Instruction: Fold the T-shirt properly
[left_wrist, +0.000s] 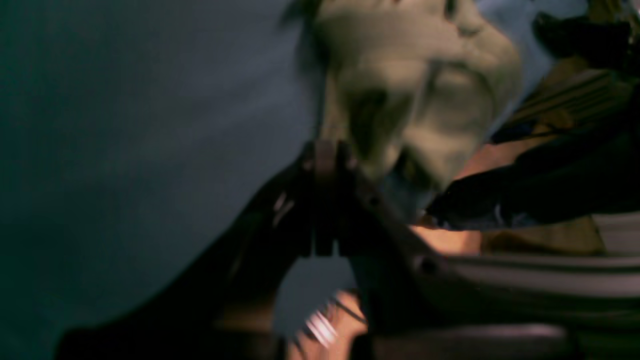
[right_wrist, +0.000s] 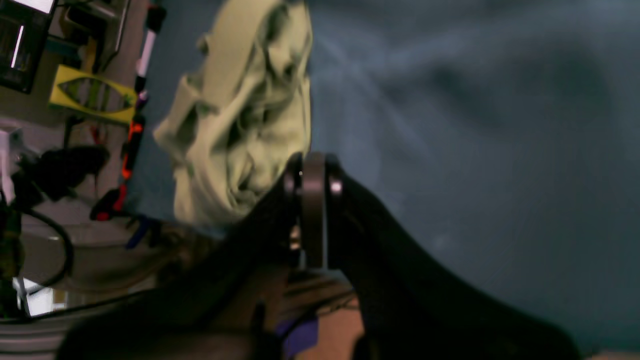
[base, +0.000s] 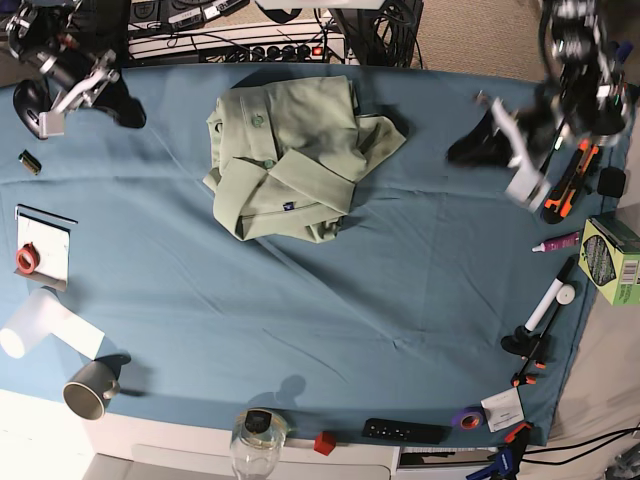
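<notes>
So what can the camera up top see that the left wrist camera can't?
Only the top camera shows the whole teal cloth with things along its edges: a grey mug, a black remote, a glass jar, and the right hand.

Only the left wrist camera shows the left hand up close, with its fingers pressed together on nothing.

Both show the crumpled green T-shirt lying on the teal cloth, with neither hand touching it.

Base view: bright, even overhead light; short soft shadows under the T-shirt (base: 290, 160); left arm's gripper (base: 520, 150) motion-smeared. Both wrist views: dim, heavily blurred, table cloth (right_wrist: 475, 125) murky; near gripper bodies dark, out of focus.
</notes>
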